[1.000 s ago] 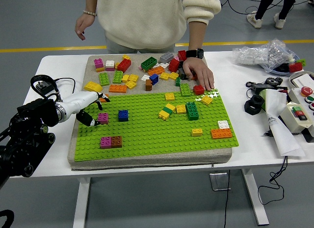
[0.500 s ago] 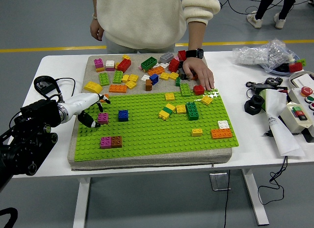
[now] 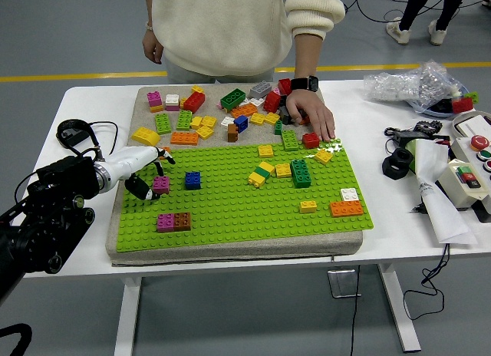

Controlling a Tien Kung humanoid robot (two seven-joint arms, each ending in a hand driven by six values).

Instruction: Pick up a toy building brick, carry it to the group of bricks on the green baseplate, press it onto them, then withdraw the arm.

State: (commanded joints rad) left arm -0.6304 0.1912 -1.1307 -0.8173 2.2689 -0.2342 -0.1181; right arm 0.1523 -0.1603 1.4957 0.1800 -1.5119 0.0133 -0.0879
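Note:
My left hand (image 3: 151, 175) hangs over the left part of the green baseplate (image 3: 230, 206). Its fingers are spread around a small magenta brick (image 3: 161, 185) that sits on the plate. The thumb lies low at the brick's left side and the other fingers are raised above it. A blue brick (image 3: 192, 179) stands just to the right. A magenta and brown pair (image 3: 174, 222) sits nearer the front. Green and yellow bricks (image 3: 280, 172) cluster at mid plate. My right arm is out of view.
Several loose bricks (image 3: 222, 110) lie on the grey mat behind the plate. A person stands at the far side with one hand (image 3: 311, 114) resting on those bricks. Cables, a control box (image 3: 464, 179) and a plastic bag (image 3: 410, 84) fill the table's right.
My left arm has shifted slightly right and its fingers have dipped and drawn slightly closer together around the magenta brick, which stayed in place. The person's free hand dropped to their side.

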